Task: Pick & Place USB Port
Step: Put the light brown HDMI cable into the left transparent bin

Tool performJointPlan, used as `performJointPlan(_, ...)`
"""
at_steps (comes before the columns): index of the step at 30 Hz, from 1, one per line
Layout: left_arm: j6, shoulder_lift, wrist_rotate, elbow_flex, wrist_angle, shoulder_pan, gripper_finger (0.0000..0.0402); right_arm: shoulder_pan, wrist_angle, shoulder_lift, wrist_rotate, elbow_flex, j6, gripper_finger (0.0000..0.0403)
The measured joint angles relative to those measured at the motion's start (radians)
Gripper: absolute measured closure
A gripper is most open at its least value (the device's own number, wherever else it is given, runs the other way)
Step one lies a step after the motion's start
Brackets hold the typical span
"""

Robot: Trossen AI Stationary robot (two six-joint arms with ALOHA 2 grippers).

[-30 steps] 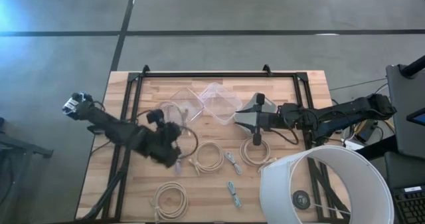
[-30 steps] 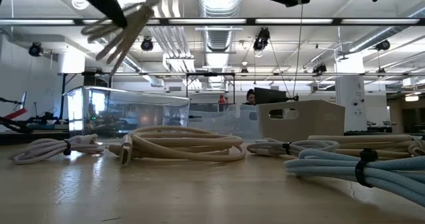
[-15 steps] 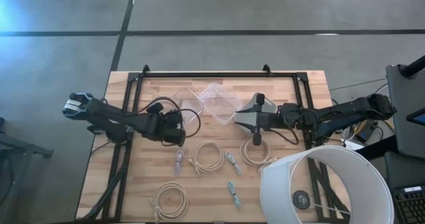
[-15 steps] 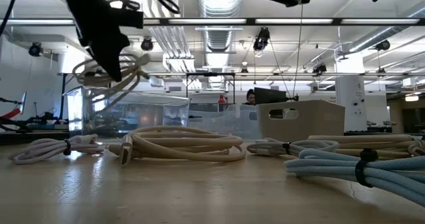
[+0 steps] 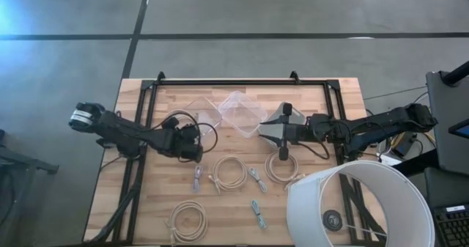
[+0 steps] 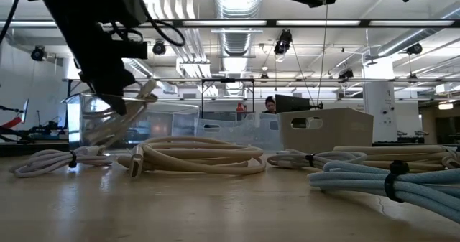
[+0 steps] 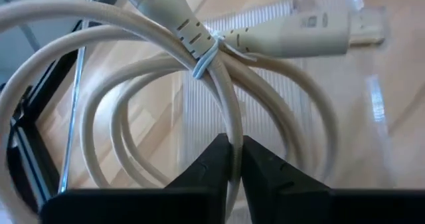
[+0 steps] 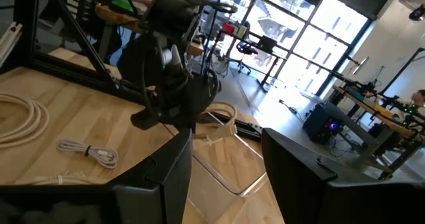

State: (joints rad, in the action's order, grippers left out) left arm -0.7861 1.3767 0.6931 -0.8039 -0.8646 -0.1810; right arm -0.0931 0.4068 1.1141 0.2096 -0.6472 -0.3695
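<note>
My left gripper (image 5: 196, 143) (image 7: 230, 161) is shut on a cream USB cable coil (image 5: 209, 135) (image 7: 133, 117), bound by a tie (image 7: 202, 61), its USB plug (image 7: 319, 34) sticking out. The coil hangs at the left clear container (image 5: 201, 113) (image 6: 165, 116). The low view shows the left gripper (image 6: 108, 73) with the coil (image 6: 118, 123) below it. My right gripper (image 5: 282, 133) (image 8: 226, 177) waits open to the right of the containers, touching nothing. My left gripper pinches one strand of the coil (image 7: 229, 127) between its two fingers, across the strand, opposite the tied end. The coil is lifted and hangs below the fingers (image 6: 122, 102). Whether its lower loop touches the container, I cannot tell.
A second clear container (image 5: 243, 112) stands beside the first. Cream coils (image 5: 231, 172) (image 5: 189, 221) (image 5: 278, 166) and small bluish cables (image 5: 198, 177) (image 5: 258, 212) lie toward the near edge. A large white round shade (image 5: 359, 203) covers the near right corner. A dark frame (image 5: 234, 80) runs along the far edge.
My left gripper has moved toward the table's far edge and down to the left clear container, carrying the coil. The coil has swung from high and tilted to hanging low at the container. The right arm has kept still.
</note>
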Motion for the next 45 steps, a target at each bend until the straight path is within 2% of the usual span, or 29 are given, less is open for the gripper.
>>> performJointPlan(9,0.058,0.001,0.022,-0.012,0.016,0.027,0.0278,0.0,0.0,0.0,0.0,0.0,0.0,0.0225)
performJointPlan(17,0.154,0.001,0.048,-0.122,-0.038,0.029,0.0238,0.0,0.0,0.0,0.0,0.0,0.001,0.0225)
performJointPlan(24,0.176,0.001,0.048,-0.167,-0.071,0.029,0.0227,0.0,0.0,0.0,0.0,0.0,0.003,0.0225)
performJointPlan(32,0.191,0.017,0.075,-0.104,0.098,0.039,0.0236,0.0,0.0,0.0,0.0,0.0,0.002,0.0225)
performJointPlan(41,0.155,0.029,0.08,-0.023,0.135,0.139,0.0236,0.0,0.0,0.0,0.0,0.0,0.0,0.0225)
performJointPlan(45,0.159,0.024,0.027,-0.025,0.131,0.181,0.0237,0.0,0.0,0.0,0.0,0.0,-0.001,0.0225)
